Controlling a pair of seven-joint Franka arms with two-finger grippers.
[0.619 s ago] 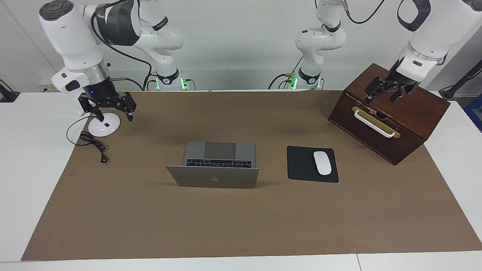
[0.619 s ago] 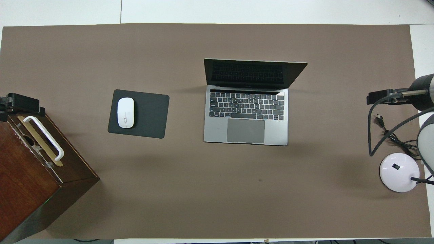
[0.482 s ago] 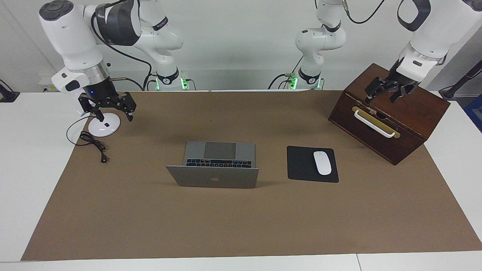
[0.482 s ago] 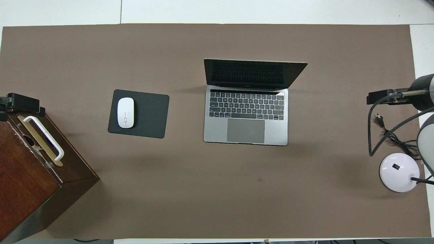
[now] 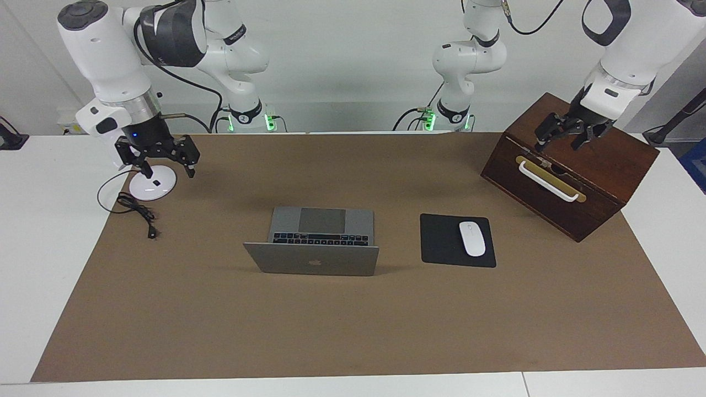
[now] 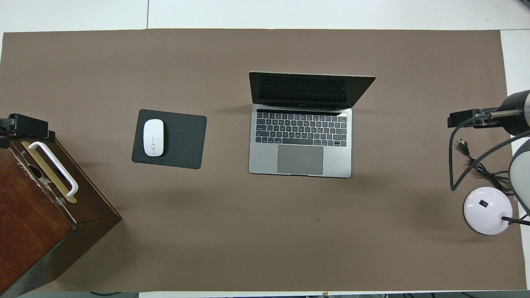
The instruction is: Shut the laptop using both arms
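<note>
Left gripper [image 5: 569, 137] still over wooden box [image 5: 584, 182]; right gripper [image 5: 158, 156] unmoved over lamp base [image 5: 152, 186]; both fingers apart; laptop [image 5: 317, 242] open.

The laptop [image 5: 319, 242] sits open on the brown mat [image 5: 353, 320], lid raised with its logo side toward the camera and its keyboard and trackpad toward the robots. Beside it, toward the left arm's end, a white mouse [image 5: 472, 238] rests on a black mouse pad [image 5: 441, 242]. The left gripper [image 5: 571, 138] hangs over the wooden box [image 5: 595, 182], above its white handle [image 5: 549, 182] – fingers spread. The right gripper [image 5: 162, 160] hangs over the round white lamp base [image 5: 156, 187] – fingers spread, holding nothing. A black cable [image 5: 138, 212] lies by the base
</note>
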